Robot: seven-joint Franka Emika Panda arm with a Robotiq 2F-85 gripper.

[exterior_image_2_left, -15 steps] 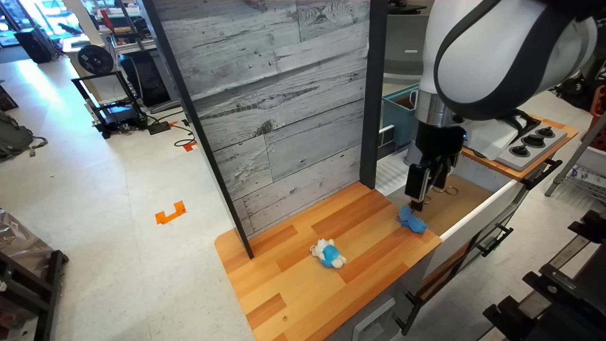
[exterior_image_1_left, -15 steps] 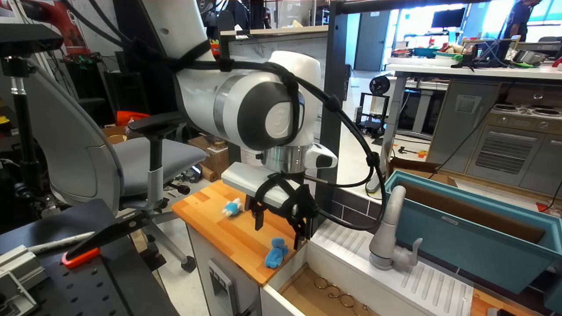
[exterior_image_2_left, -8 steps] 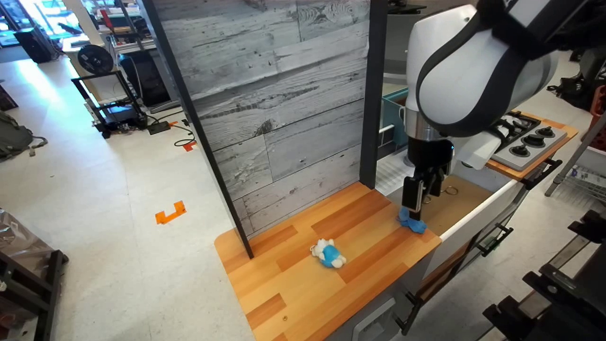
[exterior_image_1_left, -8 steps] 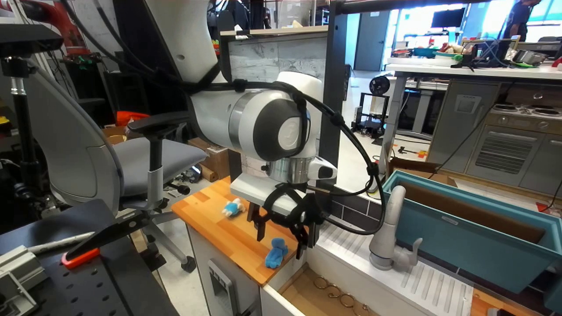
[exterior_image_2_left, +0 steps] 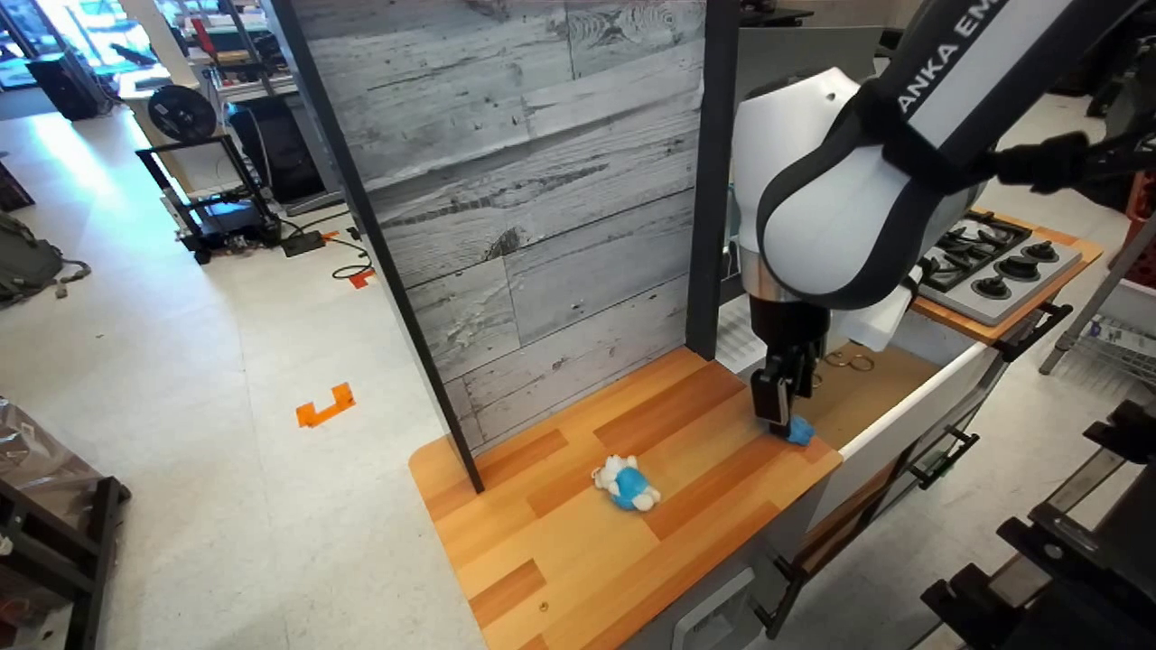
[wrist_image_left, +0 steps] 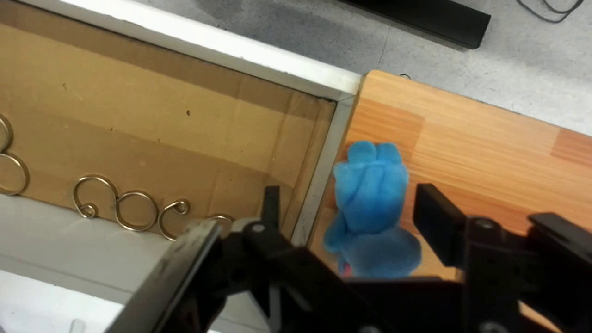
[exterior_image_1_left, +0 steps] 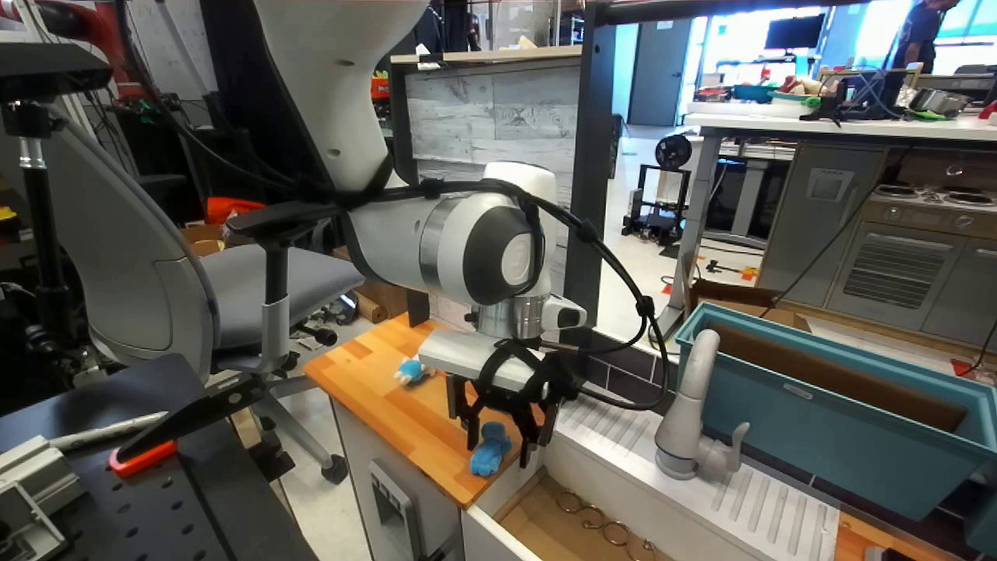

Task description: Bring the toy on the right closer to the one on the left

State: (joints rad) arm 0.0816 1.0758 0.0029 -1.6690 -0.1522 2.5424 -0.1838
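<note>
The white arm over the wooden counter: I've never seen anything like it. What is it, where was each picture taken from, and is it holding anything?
That is a robot arm. Its black end effector grips with two fingers, rather like your finger and thumb. Two pictures come from cameras standing away from the arm; the close one, looking down, comes from a camera on its wrist. On the wooden counter lie a blue toy, near one edge, and a white-and-blue toy further along. Nothing is held: the fingers stand apart, and in the wrist view the blue toy shows between them, not pinched.
</note>
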